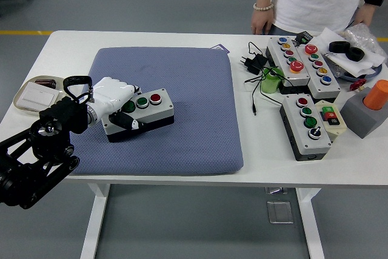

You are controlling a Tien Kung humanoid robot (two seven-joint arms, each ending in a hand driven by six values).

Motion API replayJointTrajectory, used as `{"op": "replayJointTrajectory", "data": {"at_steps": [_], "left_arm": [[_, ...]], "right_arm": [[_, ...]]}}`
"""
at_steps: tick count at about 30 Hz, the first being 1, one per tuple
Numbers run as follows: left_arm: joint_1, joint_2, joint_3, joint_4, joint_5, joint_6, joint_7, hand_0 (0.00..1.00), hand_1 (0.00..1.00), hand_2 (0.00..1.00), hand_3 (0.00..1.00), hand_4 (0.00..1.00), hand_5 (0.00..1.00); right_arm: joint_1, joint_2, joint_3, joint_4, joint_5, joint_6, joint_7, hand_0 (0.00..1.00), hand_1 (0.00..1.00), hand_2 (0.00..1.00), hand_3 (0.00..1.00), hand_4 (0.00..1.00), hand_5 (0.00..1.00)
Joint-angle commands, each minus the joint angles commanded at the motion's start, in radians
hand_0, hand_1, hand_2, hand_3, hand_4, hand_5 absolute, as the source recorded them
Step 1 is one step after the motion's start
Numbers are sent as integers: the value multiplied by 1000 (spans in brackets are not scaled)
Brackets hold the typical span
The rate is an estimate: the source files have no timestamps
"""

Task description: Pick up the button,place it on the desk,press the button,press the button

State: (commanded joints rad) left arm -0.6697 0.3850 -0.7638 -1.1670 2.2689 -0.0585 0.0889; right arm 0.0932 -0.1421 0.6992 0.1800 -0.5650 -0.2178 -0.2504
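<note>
Button box (144,112) is held above blue pad (182,89), long axis left-right, red end right; bare pad beyond it. Left hand (112,96) clamps its left end.

Robotics lab or workshop: grey sealed floor with yellow line (18,32), white tabletop (267,150) laden with industrial push-button boxes (306,127)
</note>
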Motion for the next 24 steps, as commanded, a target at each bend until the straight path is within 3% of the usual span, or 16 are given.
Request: {"op": "replayJointTrajectory", "data": {"at_steps": [1, 6, 8, 9, 10, 12, 14, 15, 24], "left_arm": [[-1, 0, 0, 0, 0, 1, -4, 443, 288, 224, 322, 367, 2], [-34, 19, 23, 0, -33, 86, -137, 433, 280, 219, 290, 344, 2], [-41, 22, 26, 5, -36, 94, -175, 433, 280, 219, 290, 344, 2], [-41, 23, 26, 6, -37, 95, -180, 432, 305, 238, 339, 494, 2], [-41, 23, 26, 6, -37, 95, -181, 432, 305, 238, 339, 494, 2], [-50, 33, 48, 10, -48, 84, -238, 432, 305, 238, 339, 494, 2], [-53, 34, 62, 12, -51, 84, -257, 432, 305, 238, 339, 494, 2], [-56, 34, 71, 15, -55, 85, -266, 422, 311, 243, 339, 556, 2], [-69, 33, 113, 34, -63, 129, -298, 429, 307, 237, 337, 515, 2]], "right_arm": [[0, 0, 0, 0, 0, 0, 0, 627, 477, 539, 582, 280, 22], [4, -1, -3, 0, 1, 1, 2, 627, 477, 539, 582, 280, 22], [7, -3, -6, 0, 4, 1, 3, 627, 477, 539, 582, 280, 22], [7, -3, -6, 0, 4, 1, 3, 627, 477, 539, 582, 279, 22], [7, -3, -6, 0, 4, 2, 3, 627, 477, 539, 582, 279, 22], [10, -5, -10, 0, 9, 2, 3, 627, 477, 539, 582, 279, 22], [9, -5, -9, 0, 4, 3, 2, 627, 477, 539, 582, 279, 22], [9, -5, -8, 0, 1, 3, 1, 627, 477, 539, 582, 280, 22], [7, -6, -12, 0, 1, 4, 1, 627, 477, 539, 582, 280, 22]]}}
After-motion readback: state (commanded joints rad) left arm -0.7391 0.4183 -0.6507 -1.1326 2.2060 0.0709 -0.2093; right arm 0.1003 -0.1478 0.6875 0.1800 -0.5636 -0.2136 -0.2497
